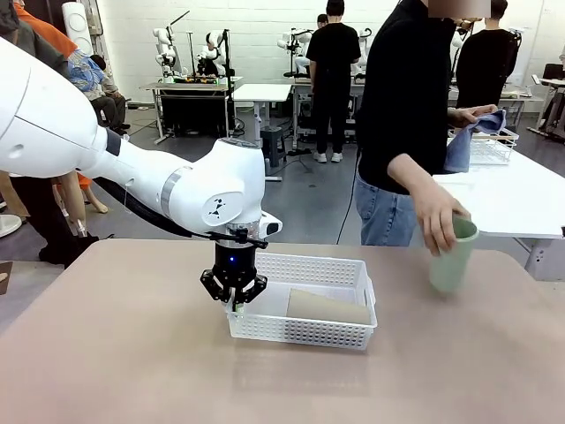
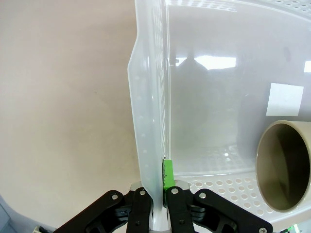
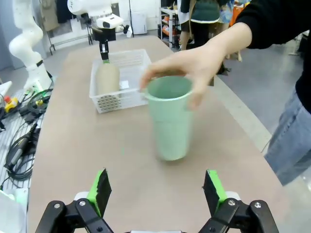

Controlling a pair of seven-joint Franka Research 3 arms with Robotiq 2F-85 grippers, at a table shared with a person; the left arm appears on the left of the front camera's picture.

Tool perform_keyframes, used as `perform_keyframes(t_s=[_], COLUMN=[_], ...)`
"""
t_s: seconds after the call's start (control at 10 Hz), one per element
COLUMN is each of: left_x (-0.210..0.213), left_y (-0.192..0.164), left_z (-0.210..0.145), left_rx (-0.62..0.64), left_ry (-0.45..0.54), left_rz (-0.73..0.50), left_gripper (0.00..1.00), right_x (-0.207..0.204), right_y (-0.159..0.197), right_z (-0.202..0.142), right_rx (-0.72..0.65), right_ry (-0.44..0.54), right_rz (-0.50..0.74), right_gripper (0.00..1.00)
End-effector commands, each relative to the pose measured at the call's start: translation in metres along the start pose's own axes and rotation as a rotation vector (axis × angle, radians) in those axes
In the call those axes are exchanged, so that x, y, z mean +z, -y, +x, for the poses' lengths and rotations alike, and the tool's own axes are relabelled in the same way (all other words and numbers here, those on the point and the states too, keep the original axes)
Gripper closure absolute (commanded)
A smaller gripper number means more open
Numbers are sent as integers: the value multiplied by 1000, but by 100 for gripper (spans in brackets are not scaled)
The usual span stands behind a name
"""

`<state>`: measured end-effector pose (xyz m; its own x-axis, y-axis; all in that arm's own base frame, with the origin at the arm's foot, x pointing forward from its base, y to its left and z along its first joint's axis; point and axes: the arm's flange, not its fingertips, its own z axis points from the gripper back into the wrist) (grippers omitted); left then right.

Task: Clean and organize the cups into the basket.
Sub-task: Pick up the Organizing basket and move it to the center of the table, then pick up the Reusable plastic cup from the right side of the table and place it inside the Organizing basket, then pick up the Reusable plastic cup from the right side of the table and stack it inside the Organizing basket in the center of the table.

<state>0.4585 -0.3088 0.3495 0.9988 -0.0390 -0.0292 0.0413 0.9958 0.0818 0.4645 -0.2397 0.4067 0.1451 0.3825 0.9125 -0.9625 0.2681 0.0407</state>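
Note:
The white mesh basket (image 1: 327, 272) sits mid-table with a tan cup (image 1: 328, 307) lying on its side inside. My left gripper (image 1: 235, 303) is shut on the basket's left wall (image 2: 150, 145), pinching the rim between its green pads (image 2: 167, 174); the tan cup's open mouth (image 2: 286, 167) shows at the right. A person's hand (image 1: 439, 216) holds a mint green cup (image 1: 452, 256) upright on the table at the right. My right gripper (image 3: 156, 190) stands open just short of that green cup (image 3: 170, 119), with the hand (image 3: 194, 63) on its rim. The basket (image 3: 133, 97) and tan cup (image 3: 108, 77) lie beyond.
The person stands at the far right side holding a blue cloth (image 1: 472, 137) in the other hand. A white table (image 1: 521, 199) with a wire basket (image 1: 490, 148) stands behind. Cables and tools (image 3: 19, 136) lie off the table's edge.

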Motion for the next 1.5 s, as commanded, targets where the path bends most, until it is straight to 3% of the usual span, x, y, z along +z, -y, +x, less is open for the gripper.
perform_keyframes(t_s=[0.0,1.4], left_x=[-4,-4], left_y=[0,0], left_z=[-1,-1], left_rx=[-9,-9], left_ry=[0,0], left_rz=[11,11], left_gripper=[100,100], right_x=[-9,-9], right_y=[3,3], right_z=[5,5], right_rx=[10,10], right_ry=[10,10], right_rz=[31,31], right_gripper=[0,0])
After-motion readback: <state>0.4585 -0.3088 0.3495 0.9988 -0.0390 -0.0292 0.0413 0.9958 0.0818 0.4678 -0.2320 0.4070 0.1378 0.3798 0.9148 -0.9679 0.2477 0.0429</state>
